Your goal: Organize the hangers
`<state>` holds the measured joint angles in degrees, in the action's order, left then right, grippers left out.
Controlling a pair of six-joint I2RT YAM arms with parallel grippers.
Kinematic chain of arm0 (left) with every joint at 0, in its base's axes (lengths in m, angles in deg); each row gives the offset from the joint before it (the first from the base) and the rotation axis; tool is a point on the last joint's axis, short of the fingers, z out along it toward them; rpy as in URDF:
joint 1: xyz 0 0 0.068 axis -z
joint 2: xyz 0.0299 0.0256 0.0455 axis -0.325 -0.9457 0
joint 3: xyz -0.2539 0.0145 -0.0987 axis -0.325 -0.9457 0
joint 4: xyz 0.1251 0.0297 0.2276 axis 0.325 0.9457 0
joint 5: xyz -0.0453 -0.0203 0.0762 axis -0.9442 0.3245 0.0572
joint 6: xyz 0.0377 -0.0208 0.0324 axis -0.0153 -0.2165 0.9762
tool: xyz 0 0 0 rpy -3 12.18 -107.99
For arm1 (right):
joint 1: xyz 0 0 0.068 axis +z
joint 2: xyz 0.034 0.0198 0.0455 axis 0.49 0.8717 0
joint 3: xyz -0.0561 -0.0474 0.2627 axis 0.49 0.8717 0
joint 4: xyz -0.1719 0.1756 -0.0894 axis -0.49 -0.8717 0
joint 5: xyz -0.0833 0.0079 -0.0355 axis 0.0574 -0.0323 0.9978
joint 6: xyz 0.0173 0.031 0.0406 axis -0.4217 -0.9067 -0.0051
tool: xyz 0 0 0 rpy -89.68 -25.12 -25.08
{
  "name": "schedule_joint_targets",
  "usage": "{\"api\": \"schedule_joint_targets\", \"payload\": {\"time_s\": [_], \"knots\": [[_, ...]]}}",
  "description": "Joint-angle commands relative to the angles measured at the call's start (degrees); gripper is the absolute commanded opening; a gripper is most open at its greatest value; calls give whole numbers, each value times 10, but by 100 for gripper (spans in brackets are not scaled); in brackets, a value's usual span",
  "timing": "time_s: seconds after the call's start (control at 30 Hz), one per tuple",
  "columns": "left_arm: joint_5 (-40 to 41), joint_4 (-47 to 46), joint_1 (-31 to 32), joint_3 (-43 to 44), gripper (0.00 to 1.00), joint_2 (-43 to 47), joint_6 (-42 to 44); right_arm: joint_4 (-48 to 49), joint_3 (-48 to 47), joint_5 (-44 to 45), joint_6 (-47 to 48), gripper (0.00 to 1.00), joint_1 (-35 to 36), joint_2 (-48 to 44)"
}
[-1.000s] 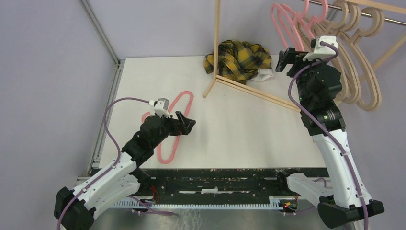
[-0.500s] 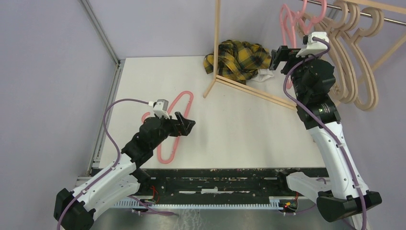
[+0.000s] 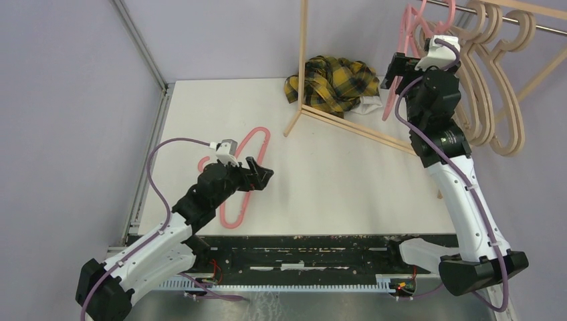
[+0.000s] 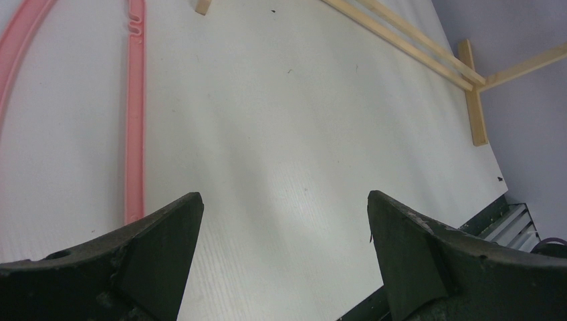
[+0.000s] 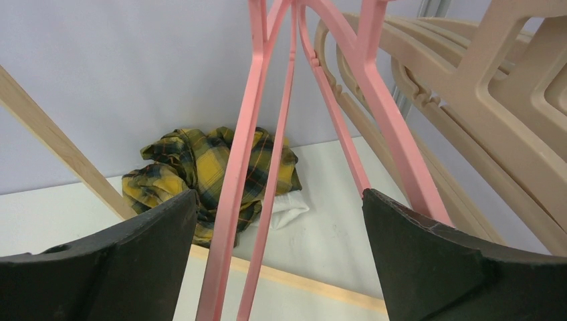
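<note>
While hangers (image 5: 468, 93) are crowding the rail (image 3: 545, 27), we are counting one pink hanger (image 3: 259, 137) lying well off it, left gripper (image 4: 282, 197) and right gripper (image 5: 279, 194) spread.

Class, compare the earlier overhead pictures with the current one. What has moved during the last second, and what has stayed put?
The right gripper has moved toward the rail with its jaws open, gripping nothing. The pink hangers on the rail now pass between its fingers and have swung a little. The left gripper, open above the pink hanger on the table, and the plaid cloth are unchanged.
</note>
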<state>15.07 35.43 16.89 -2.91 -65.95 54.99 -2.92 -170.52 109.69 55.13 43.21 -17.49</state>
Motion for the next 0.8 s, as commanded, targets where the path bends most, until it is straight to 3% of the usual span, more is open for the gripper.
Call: {"api": "schedule_joint_targets", "payload": {"time_s": [0.0, 0.33, 0.5, 0.67, 0.77], "knots": [[10, -31, 0, 11, 99, -10, 11, 39, -5, -36, -13, 100, 1, -41], [14, -40, -1, 12, 99, -39, 6, 69, 12, -233, -45, 100, 2, -144], [38, -15, -3, 55, 99, -61, 0, 25, -22, -376, -115, 93, 9, -95], [85, 97, -21, 179, 99, -103, 22, -17, 6, -347, -100, 91, 92, -43], [111, 137, -57, 210, 99, -101, 12, -29, 16, -326, -95, 91, 148, -4]]}}
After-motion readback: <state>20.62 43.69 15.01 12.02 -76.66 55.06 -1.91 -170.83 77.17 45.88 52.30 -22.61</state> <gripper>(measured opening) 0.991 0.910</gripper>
